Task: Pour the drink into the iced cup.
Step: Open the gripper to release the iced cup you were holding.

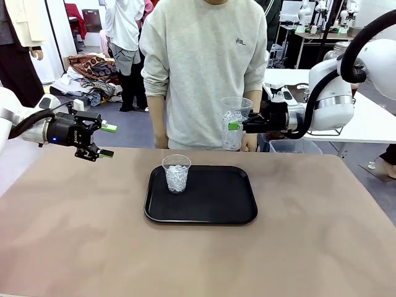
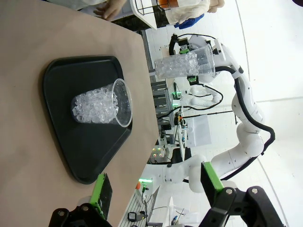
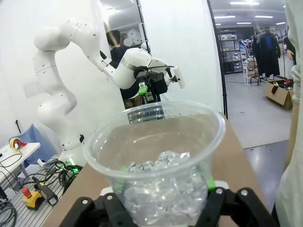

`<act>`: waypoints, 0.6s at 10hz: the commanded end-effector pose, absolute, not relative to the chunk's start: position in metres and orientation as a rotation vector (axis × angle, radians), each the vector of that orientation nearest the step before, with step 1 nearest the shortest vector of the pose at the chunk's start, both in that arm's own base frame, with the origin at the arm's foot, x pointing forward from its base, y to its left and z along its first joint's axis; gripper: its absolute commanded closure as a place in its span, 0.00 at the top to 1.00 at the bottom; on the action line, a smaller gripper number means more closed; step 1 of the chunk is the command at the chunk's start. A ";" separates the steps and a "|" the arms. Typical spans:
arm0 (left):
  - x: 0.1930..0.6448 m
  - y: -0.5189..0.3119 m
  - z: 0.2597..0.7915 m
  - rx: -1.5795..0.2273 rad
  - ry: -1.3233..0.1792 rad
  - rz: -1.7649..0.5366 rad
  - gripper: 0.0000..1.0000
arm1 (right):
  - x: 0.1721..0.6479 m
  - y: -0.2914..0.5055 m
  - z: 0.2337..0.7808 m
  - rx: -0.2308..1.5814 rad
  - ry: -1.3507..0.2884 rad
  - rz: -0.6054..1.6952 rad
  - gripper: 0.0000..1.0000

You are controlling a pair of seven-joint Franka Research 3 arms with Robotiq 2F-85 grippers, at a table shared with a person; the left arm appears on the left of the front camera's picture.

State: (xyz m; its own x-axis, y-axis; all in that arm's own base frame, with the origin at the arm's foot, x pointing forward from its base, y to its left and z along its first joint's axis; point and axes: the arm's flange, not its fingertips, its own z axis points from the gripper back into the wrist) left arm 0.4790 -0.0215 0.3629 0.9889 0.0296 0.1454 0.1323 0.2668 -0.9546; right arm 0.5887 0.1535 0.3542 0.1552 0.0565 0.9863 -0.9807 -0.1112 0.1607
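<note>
Light brown table (image 1: 74,235), 1 black tray (image 1: 216,201) lying flat near its middle, closer to the far edge

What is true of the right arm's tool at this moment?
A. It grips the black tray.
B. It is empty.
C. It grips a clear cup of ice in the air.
C: the right tool is shut on a cup of ice, held up off the table.

Robotics lab — workbench (image 3: 19,150), floor cables (image 3: 51,173)
</note>
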 end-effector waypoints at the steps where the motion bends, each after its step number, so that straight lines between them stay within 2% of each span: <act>1: 0.478 -0.022 0.363 -1.311 -0.161 -0.073 1.00 | 0.586 0.156 0.357 1.318 -1.008 1.208 0.72; 6: 0.478 -0.022 0.363 -1.311 -0.161 -0.073 1.00 | 0.586 0.156 0.357 1.318 -1.008 1.208 0.72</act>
